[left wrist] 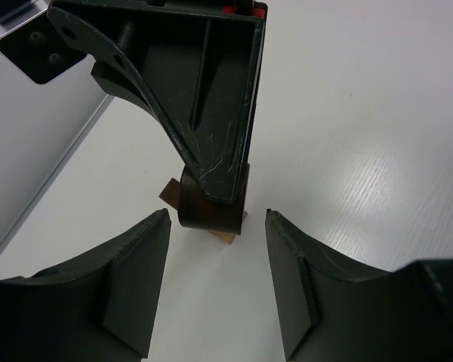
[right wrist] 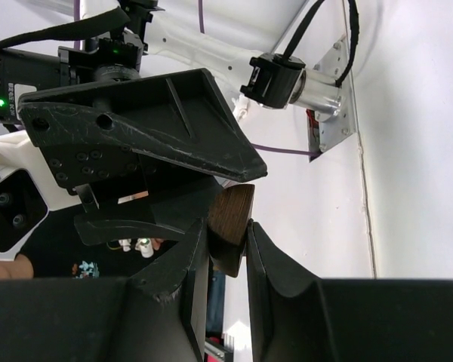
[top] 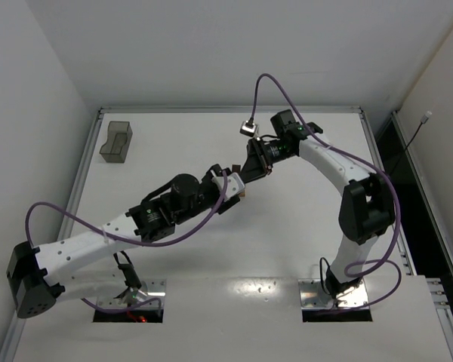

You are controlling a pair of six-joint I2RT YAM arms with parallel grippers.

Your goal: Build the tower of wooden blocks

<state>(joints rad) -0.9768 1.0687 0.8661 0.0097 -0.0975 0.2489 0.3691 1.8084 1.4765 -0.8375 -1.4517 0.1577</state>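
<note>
A block for the wood block tower (left wrist: 211, 215) is being held up above the middle of the counter (top: 302, 226), where the two arms are meeting. In the left wrist view, a dark brown block (left wrist: 204, 213) with a rounded edge is being held well above a lighter tan block (left wrist: 228, 235), whose corners are peeking out on both sides below it. The right claw (right wrist: 228, 232) is gripping that dark brown block (right wrist: 230, 219), its two fingers pressing against opposite faces so that the wood grain is showing between them. In the left wrist view, one of its black fingers (left wrist: 219, 143) is reaching down from the top onto the block. The left claw (left wrist: 217, 219) is standing open, its jaws spread wide and hanging on either side of the dark block without touching it. From overhead, the blocks are almost hidden under the left claw (top: 238, 182) and the right claw (top: 251, 169), which are crowding close together. A purple cable (top: 287, 89) is looping above the right arm. Well apart from all this, a translucent grey bin (top: 115, 142) is standing near the far left corner of the counter.
</note>
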